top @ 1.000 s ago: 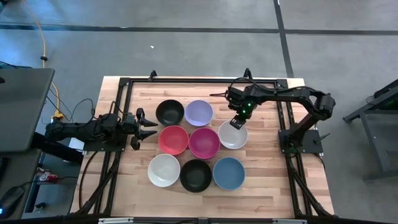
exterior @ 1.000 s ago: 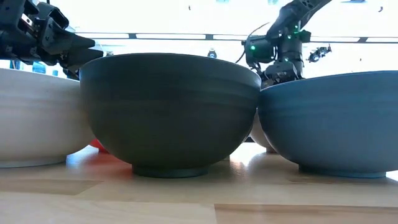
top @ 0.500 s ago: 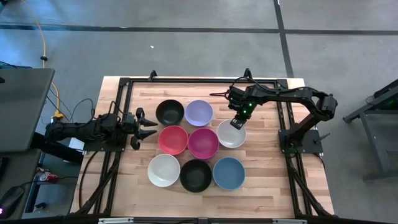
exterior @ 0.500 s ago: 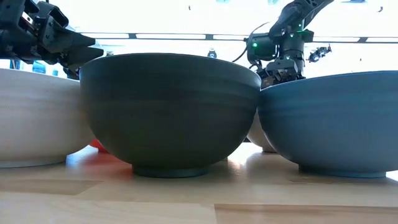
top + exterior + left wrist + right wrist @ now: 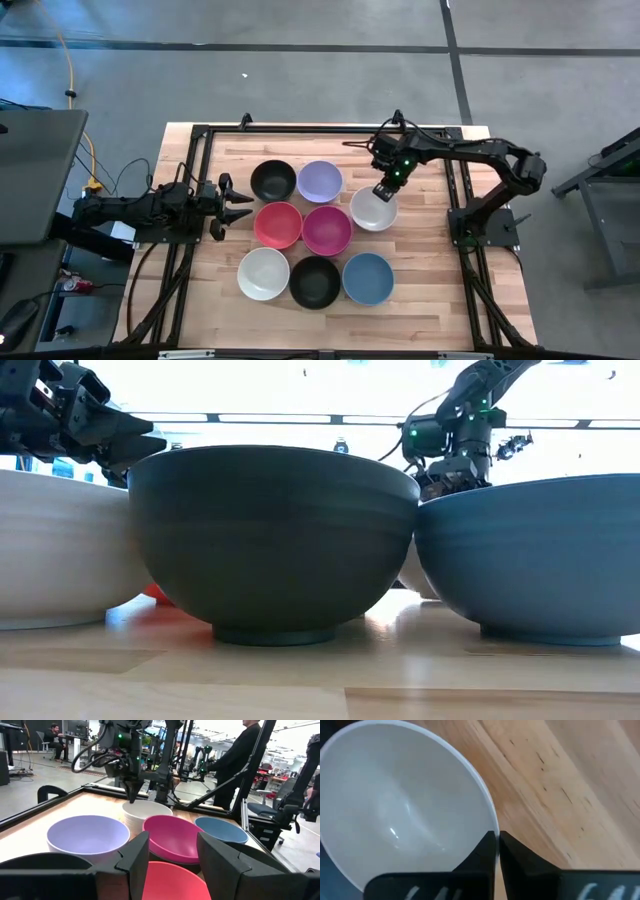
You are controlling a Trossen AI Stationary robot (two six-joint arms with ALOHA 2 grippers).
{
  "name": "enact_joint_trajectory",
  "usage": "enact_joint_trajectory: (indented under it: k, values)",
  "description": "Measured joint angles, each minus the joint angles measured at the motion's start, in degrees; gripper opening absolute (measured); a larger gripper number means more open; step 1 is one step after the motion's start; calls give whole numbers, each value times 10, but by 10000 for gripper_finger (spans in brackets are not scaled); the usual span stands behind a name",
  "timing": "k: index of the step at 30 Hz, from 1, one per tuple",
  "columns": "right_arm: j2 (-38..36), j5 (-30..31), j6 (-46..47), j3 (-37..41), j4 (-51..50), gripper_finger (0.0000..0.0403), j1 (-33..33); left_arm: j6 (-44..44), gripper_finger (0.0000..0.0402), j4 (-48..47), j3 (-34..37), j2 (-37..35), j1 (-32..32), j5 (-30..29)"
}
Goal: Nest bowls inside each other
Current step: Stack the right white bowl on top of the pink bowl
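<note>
We see the right arm reaching in from the right side of the table [image 5: 440, 270], its elbow folded and its forearm stretched leftward, so that the right gripper [image 5: 383, 192] points down at the far rim of the white bowl [image 5: 374, 212] on the right of the middle row. In the right wrist view its two fingers [image 5: 486, 851] are pinched together on that bowl's thin rim, one inside and one outside, so the bowl is grasped.

The left arm lies low along the left side, and the left gripper [image 5: 240, 200] rests with its fingers spread apart, holding nothing, just left of the red bowl [image 5: 279, 224].

The other bowls sit in three rows: a black bowl [image 5: 273, 181] and the lavender bowl [image 5: 320, 181] far, the red one and the magenta bowl [image 5: 327, 229] in the middle, then a second white bowl [image 5: 264, 273], another black bowl [image 5: 315, 282] and the blue bowl [image 5: 368, 277] near.

Compared with a second ago, we find the right gripper has closed from open onto the rim, and the grasped bowl has shifted slightly toward the far edge. The left arm has not moved.
</note>
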State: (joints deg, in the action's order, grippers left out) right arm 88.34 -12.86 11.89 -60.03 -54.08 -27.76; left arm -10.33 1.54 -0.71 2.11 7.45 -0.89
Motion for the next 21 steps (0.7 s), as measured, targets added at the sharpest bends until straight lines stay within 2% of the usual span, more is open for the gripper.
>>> enact_joint_trajectory:
  k: [7, 13, 21]
  values:
    - [-54, -11, 9, -21, -50, 0, -16, 0, 152, 0, 0, 0, 0, 0]
    - [-62, 1, 33, -121, -120, 0, 14, 0, 152, 0, 0, 0, 0, -14]
    - [-23, 9, 84, -261, -139, 0, 79, 0, 152, 14, 0, 0, 0, -14]
